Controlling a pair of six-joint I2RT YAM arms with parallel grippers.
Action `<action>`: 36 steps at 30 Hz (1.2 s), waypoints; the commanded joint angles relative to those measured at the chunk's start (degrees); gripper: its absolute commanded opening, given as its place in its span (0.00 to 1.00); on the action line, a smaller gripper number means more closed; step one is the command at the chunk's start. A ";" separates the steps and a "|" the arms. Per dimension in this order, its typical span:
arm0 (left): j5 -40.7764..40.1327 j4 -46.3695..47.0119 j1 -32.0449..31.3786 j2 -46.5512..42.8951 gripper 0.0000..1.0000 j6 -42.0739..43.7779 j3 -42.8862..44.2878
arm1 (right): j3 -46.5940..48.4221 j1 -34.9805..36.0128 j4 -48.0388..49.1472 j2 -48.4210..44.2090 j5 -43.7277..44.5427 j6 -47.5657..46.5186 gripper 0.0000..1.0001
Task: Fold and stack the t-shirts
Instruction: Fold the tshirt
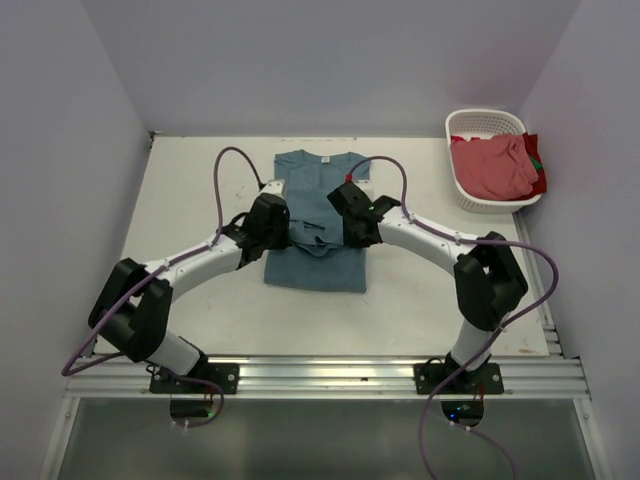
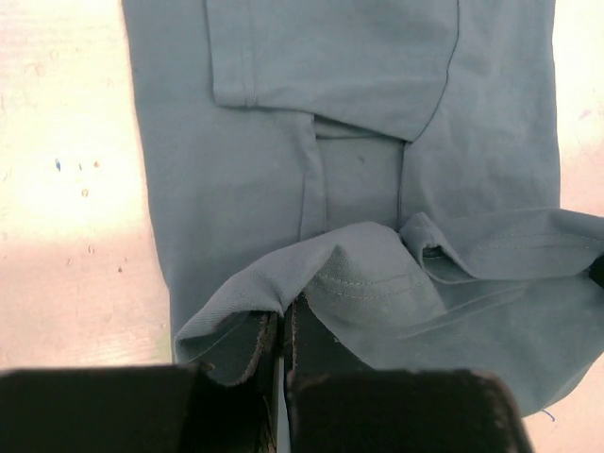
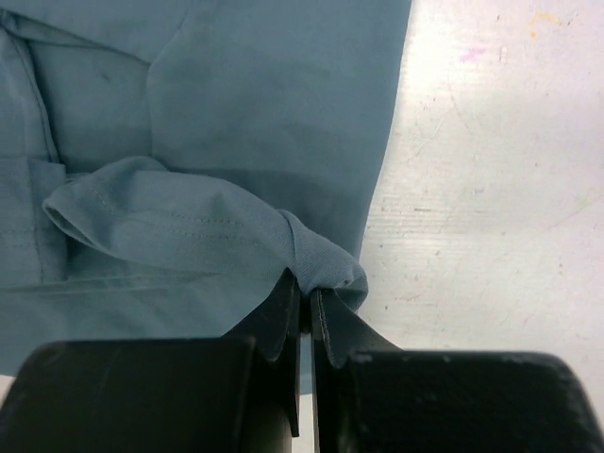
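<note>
The teal-blue t-shirt (image 1: 318, 262) lies on the table with its sleeves folded in and its collar at the far end. My left gripper (image 1: 272, 228) is shut on the shirt's hem at the left side, seen bunched at the fingers in the left wrist view (image 2: 283, 316). My right gripper (image 1: 352, 226) is shut on the hem at the right side, seen in the right wrist view (image 3: 307, 288). Both hold the hem raised over the shirt's middle. The salmon pink-red t-shirt (image 1: 492, 165) lies crumpled in the basket.
The white slotted basket (image 1: 470, 195) stands at the far right corner with a bit of red and green cloth at its right rim. White walls close the table on three sides. A metal rail (image 1: 320, 375) runs along the near edge.
</note>
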 commanded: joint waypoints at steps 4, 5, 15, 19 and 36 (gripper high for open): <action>1.47 2.95 2.05 6.50 0.00 3.44 8.68 | 6.27 -3.24 1.88 3.02 1.09 -2.60 0.00; 2.17 2.78 2.41 7.55 0.00 3.62 9.91 | 8.02 -3.77 1.79 3.46 1.00 -3.21 0.00; 0.16 -6.88 11.89 21.71 1.00 3.63 31.45 | 36.40 -13.17 -11.91 21.13 3.72 -5.41 0.99; 0.15 -3.04 12.34 16.19 1.00 3.80 25.69 | 29.15 -13.27 -7.03 13.61 3.29 -6.11 0.99; 27.64 9.96 12.43 18.98 0.94 4.51 20.29 | 11.99 -13.35 1.96 5.48 -10.77 -6.73 0.00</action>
